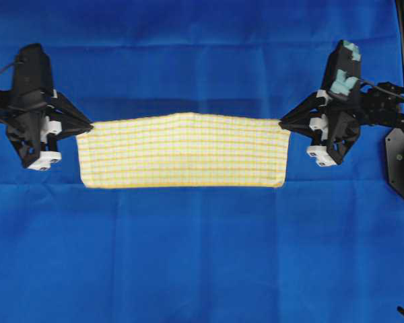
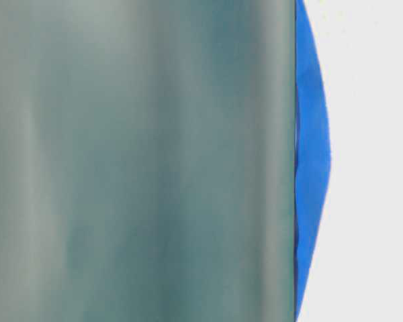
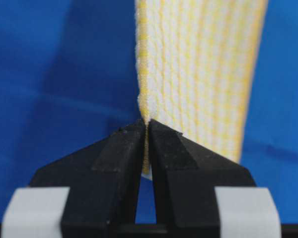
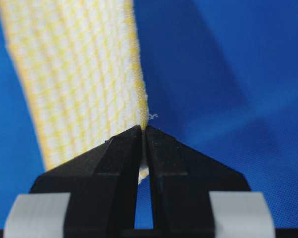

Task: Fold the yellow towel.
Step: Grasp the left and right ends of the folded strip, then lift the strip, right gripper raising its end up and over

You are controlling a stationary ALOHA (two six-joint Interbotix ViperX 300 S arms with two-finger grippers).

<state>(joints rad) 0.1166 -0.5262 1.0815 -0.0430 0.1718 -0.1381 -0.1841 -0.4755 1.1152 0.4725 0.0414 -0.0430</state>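
Stretching across the middle of the table, the yellow towel [image 1: 182, 151] forms a long band running left to right, checked in pale yellow and white with a yellow hem. Its near long edge lies flat on the blue cloth [image 1: 202, 256] that covers the table. Its far long edge is raised at both ends and bows slightly up in the middle, casting a dark shadow on the cloth behind it.

The left end effector [image 1: 89, 126] is closed on the towel's far left corner, its two black fingers pinched together with the fabric edge between them. The left wrist view shows this closely: the towel [image 3: 198, 74] rises from the clamped tips [image 3: 146, 124].

The right end effector [image 1: 283, 124] is likewise closed on the towel's far right corner. In the right wrist view the towel [image 4: 74, 74] runs up and away from the shut fingertips [image 4: 142, 130], with a loose thread at the corner.

Both arms reach in from the table's left and right edges, level with each other.

The table-level view is filled by a blurred grey-green surface, with a sliver of blue cloth [image 2: 312, 168] at its right.
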